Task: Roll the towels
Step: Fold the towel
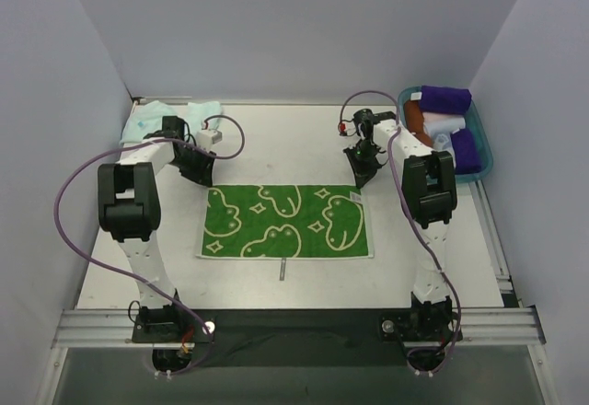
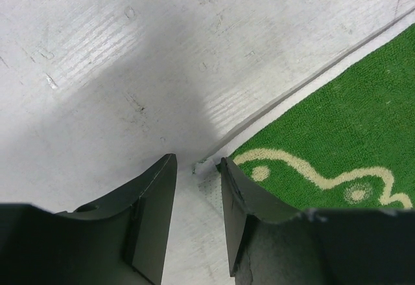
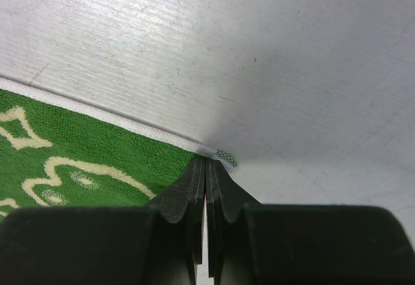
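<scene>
My right claw (image 3: 207, 163) is pinching, fingers pressed together, the upper right corner of the green towel (image 1: 287, 221), which is lying flat in the middle of the top view. My left claw (image 2: 196, 163) is standing with jaws apart, straddling the towel's upper left corner. The mint towel (image 1: 152, 121) is sitting bunched at upper left.

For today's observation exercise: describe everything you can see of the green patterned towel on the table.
The green towel is a terry-looking rectangle with cream blob outlines and diamonds and a white hem. It lies flat, unrolled, long side across the white table. The right gripper is shut on its far right corner, where a small checked tag shows; the left gripper, open, straddles its far left corner.
</scene>
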`<control>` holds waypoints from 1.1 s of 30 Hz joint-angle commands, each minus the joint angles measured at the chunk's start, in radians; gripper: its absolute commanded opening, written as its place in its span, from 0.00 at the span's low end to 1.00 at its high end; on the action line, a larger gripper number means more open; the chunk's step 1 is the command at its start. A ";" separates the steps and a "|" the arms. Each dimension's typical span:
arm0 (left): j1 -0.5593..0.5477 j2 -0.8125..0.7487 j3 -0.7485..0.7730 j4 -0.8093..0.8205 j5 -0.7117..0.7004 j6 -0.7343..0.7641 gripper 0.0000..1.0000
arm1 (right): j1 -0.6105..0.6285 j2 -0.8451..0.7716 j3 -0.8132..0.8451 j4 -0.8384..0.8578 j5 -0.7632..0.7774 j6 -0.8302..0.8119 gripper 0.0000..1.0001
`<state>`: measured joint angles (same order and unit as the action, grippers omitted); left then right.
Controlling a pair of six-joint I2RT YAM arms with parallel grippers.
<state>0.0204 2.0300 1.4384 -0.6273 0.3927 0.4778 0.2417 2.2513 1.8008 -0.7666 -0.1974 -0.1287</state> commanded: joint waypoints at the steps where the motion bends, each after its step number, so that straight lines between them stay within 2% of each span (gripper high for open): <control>1: -0.008 0.013 -0.004 0.015 -0.011 -0.001 0.45 | -0.007 -0.038 0.003 -0.034 0.013 -0.009 0.00; 3: -0.011 0.010 -0.021 0.015 -0.014 0.010 0.44 | -0.007 -0.035 0.005 -0.033 0.013 -0.009 0.00; 5: -0.013 0.010 -0.036 0.015 -0.022 0.012 0.39 | -0.007 -0.035 0.006 -0.033 0.012 -0.009 0.00; 6: -0.013 0.007 -0.039 0.020 -0.022 0.013 0.35 | -0.008 -0.036 0.006 -0.034 0.012 -0.008 0.00; 7: -0.013 0.006 -0.042 0.023 -0.022 0.013 0.25 | -0.007 -0.036 0.006 -0.034 0.013 -0.009 0.00; 13: -0.011 -0.017 -0.021 0.038 -0.006 -0.008 0.03 | -0.008 -0.042 0.026 -0.034 0.010 -0.009 0.00; 15: -0.011 -0.031 -0.003 0.038 0.003 -0.019 0.00 | -0.012 -0.048 0.035 -0.034 0.012 -0.009 0.00; 28: -0.011 -0.117 0.016 0.044 0.090 -0.045 0.00 | -0.030 -0.111 0.072 -0.042 0.015 -0.023 0.00; 30: -0.011 -0.111 0.016 0.044 0.087 -0.045 0.00 | -0.030 -0.084 0.091 -0.057 0.049 -0.017 0.11; 31: -0.013 -0.109 0.014 0.044 0.086 -0.045 0.00 | -0.031 -0.079 0.085 -0.062 0.055 -0.014 0.18; 32: -0.011 -0.106 0.013 0.046 0.086 -0.044 0.00 | -0.032 -0.076 0.080 -0.059 0.064 -0.011 0.30; 33: -0.013 -0.105 0.007 0.044 0.086 -0.044 0.00 | -0.032 -0.070 0.075 -0.060 0.062 -0.009 0.34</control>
<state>0.0135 1.9560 1.4220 -0.5934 0.4458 0.4458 0.2100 2.2143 1.8603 -0.7708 -0.1738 -0.1349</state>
